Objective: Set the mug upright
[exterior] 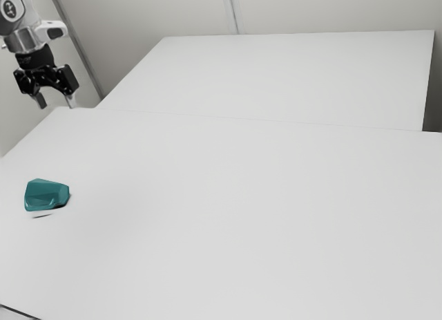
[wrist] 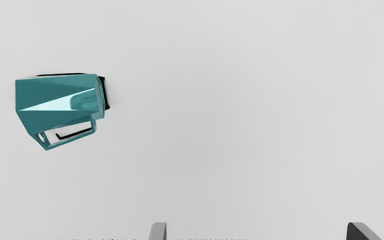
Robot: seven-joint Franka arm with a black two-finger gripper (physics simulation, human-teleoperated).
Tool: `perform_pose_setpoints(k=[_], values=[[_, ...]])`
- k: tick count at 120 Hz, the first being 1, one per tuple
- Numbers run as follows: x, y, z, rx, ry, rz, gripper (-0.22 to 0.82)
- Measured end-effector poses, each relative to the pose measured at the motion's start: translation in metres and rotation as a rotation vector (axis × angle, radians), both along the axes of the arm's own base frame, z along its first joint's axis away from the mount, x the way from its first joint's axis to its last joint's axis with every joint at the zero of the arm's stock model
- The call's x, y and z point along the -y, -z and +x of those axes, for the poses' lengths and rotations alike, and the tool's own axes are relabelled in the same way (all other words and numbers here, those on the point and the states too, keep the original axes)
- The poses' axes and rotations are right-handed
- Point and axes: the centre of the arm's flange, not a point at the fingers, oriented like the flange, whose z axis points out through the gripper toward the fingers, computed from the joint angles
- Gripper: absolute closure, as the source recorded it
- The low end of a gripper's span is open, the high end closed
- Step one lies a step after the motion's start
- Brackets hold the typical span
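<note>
High at the exterior view's upper left hangs my gripper (exterior: 56, 103), its two fingers apart with nothing between them. In the wrist view the gripper (wrist: 257, 230) is open, its fingertips far from each other. A teal faceted mug (exterior: 46, 195) lies on its side on the white table, near the exterior view's left edge and well below my gripper. In the wrist view the mug (wrist: 58, 100) is off to one side of the fingers, its angular handle sticking out sideways; nothing touches it.
The white table (exterior: 235, 216) stretches toward the exterior view's right. Behind it is another white surface (exterior: 290, 78), with pale walls (exterior: 331, 9) beyond. A thin dark line crosses the exterior view's lower left corner.
</note>
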Motion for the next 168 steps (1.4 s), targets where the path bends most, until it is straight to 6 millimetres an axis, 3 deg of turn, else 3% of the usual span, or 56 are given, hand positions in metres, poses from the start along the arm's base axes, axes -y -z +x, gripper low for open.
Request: perform_pose_setpoints(k=[17, 34, 71, 84, 109, 131, 153, 168], values=[[-0.061, 0.005, -0.022, 0.004, -0.086, -0.023, 0.02], [-0.127, 0.025, -0.042, 0.007, -0.164, -0.073, 0.02], [-0.206, 0.069, -0.037, 0.071, -0.151, -0.206, 0.02], [-0.237, 0.095, -0.049, 0.103, -0.169, -0.285, 0.02], [-0.265, 0.129, -0.061, 0.124, -0.15, -0.356, 0.02], [-0.291, 0.141, -0.084, 0.143, -0.143, -0.375, 0.02], [-0.316, 0.169, -0.108, 0.133, -0.151, -0.403, 0.02], [-0.322, 0.178, -0.111, 0.137, -0.128, -0.413, 0.02]])
